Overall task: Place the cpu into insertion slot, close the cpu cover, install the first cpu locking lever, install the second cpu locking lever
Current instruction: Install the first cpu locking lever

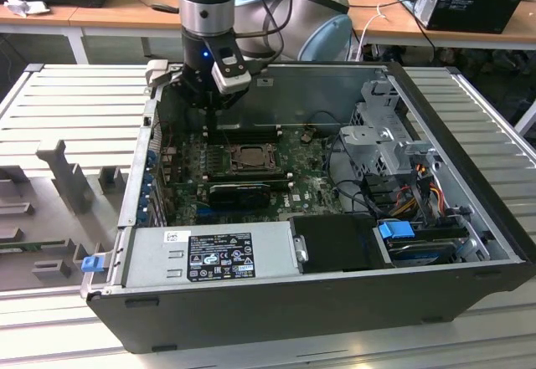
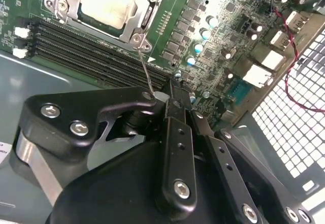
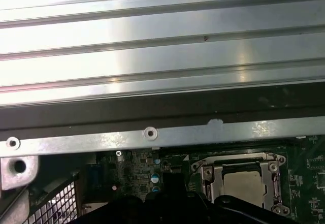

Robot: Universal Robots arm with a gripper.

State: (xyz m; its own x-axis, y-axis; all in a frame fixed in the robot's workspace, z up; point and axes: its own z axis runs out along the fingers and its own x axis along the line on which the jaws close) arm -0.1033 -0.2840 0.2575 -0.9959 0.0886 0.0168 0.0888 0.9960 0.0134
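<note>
The cpu (image 2: 109, 0) lies pale and flat in the insertion slot (image 1: 228, 158) on the green motherboard, also seen as the cpu (image 3: 245, 183) in the first wrist view. The cpu cover (image 2: 144, 18) is down around it as a metal frame. A thin wire locking lever (image 2: 144, 66) rises from the socket corner up to my gripper (image 2: 163, 96), whose fingertips are together on its end. In the exterior view my gripper (image 1: 211, 125) reaches into the case just behind the socket, at the rear wall side.
Long black memory slots (image 2: 86, 46) run beside the socket. The case's rear wall (image 3: 152, 132) stands close to the gripper. A power supply (image 1: 209, 256), a drive cage (image 1: 385, 135) and cables (image 1: 335, 168) fill the case. Grey fixtures (image 1: 71, 176) sit on the exterior view's left.
</note>
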